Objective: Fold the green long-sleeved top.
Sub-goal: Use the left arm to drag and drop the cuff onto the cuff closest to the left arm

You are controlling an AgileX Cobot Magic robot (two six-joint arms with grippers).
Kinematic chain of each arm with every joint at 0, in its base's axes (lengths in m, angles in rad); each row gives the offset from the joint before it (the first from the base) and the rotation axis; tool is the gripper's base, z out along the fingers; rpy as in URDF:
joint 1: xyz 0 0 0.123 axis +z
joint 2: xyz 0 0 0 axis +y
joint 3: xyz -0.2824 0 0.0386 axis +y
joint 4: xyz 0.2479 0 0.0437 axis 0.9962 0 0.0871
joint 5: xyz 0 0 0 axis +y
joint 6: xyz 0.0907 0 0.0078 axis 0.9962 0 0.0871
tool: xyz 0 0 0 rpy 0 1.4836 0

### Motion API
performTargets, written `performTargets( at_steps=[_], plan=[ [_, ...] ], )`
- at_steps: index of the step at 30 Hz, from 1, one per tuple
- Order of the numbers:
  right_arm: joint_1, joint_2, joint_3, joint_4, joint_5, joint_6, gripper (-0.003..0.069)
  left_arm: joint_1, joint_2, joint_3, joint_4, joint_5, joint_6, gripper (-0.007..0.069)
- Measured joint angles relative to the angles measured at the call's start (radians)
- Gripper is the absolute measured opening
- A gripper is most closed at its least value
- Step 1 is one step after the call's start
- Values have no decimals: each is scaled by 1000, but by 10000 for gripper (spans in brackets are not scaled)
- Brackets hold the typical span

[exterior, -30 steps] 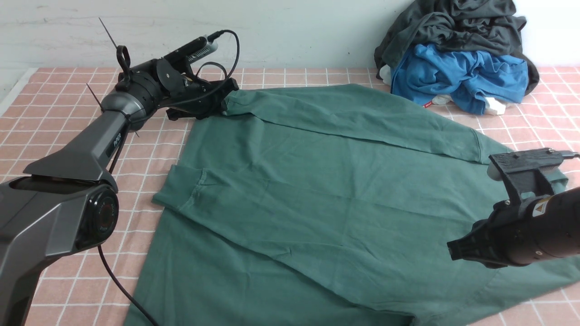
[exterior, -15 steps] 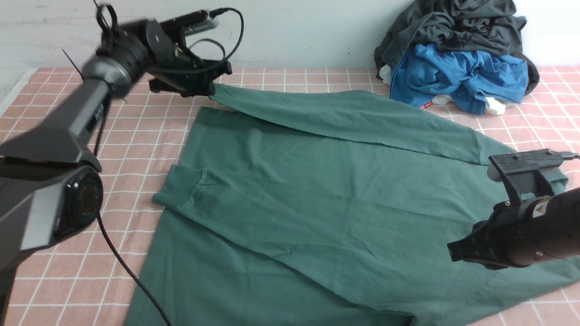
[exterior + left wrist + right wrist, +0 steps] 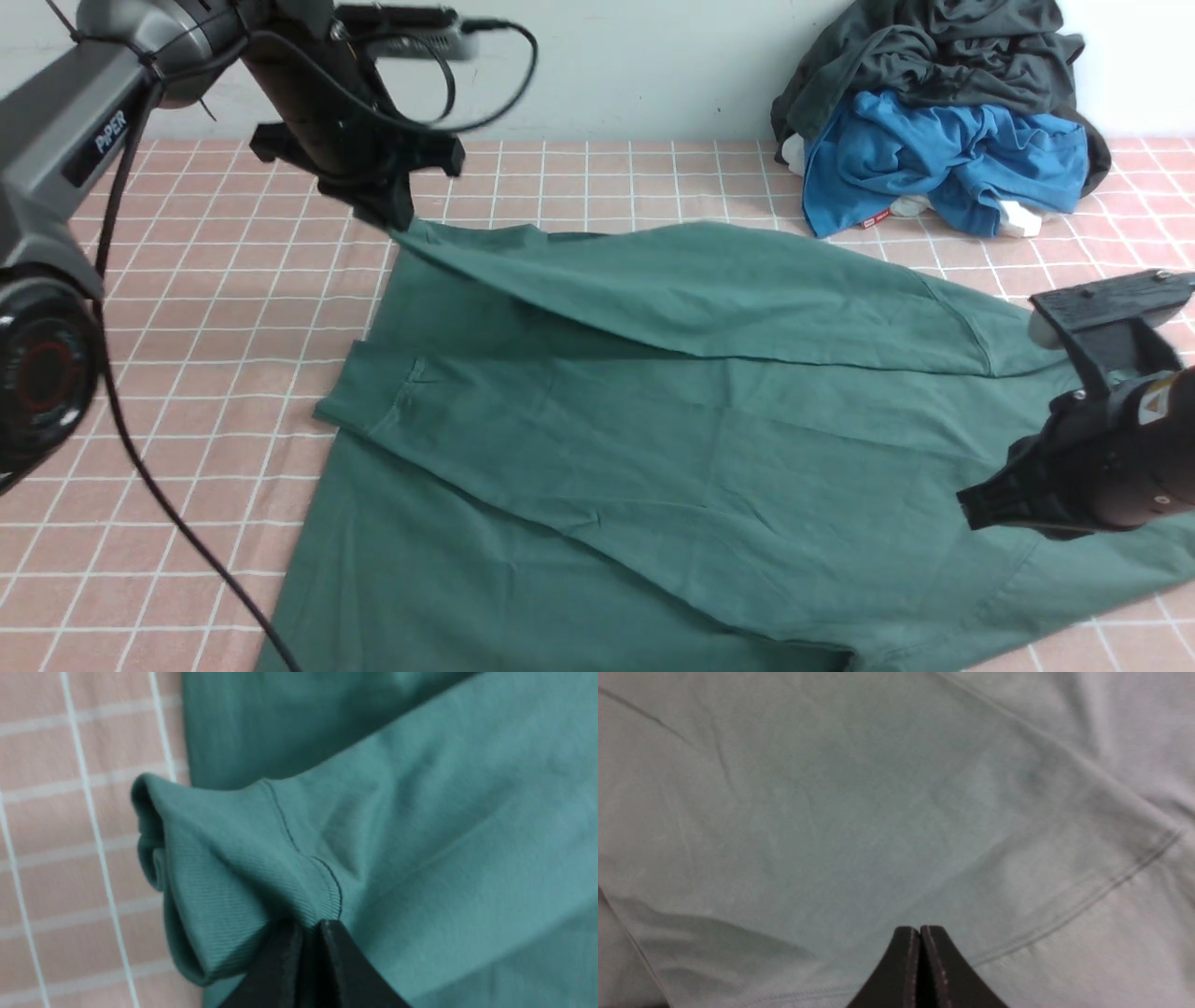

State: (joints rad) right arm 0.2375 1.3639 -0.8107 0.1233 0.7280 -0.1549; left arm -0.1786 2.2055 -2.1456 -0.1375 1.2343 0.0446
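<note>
Pink checked tablecloth (image 3: pixel 233 280) covers the table. At back left, the left gripper (image 3: pixel 390 213) is clamped tight on the ribbed cuff (image 3: pixel 219 891) of the green long-sleeved top (image 3: pixel 653 420), holding that sleeve raised. The top's body lies spread across the middle. At right, the right gripper (image 3: pixel 920 933) hangs over it, its jaws pressed together and empty.
</note>
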Motion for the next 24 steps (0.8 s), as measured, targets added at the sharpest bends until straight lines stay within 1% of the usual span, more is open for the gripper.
performTargets(
  at_steps=[2,5,8,9,11,16,19,22,23,24],
  plan=[
    [0,-29,0,-28,8,34,-14,-33,-104,202,22,-1,10,13],
    [0,-42,0,-34,10,49,-14,-47,-159,335,38,-2,10,13],
    [0,-48,0,-34,11,63,-14,-75,-217,532,80,-46,-5,15],
    [0,-48,0,-34,11,63,-14,-76,-219,532,83,-50,-5,15],
    [0,-48,0,-31,12,63,-14,-98,-242,614,129,-97,-45,19],
    [0,-48,0,1,12,64,-14,-122,-304,722,240,-193,-175,41],
    [0,-48,0,8,12,65,-14,-125,-342,765,260,-202,-199,50],
    [0,-48,0,12,12,65,-14,-126,-362,793,259,-197,-197,66],
    [0,-49,0,15,13,65,-14,-126,-370,800,258,-193,-194,76],
    [0,-49,0,19,15,66,-14,-126,-379,809,258,-179,-183,103]
  ],
)
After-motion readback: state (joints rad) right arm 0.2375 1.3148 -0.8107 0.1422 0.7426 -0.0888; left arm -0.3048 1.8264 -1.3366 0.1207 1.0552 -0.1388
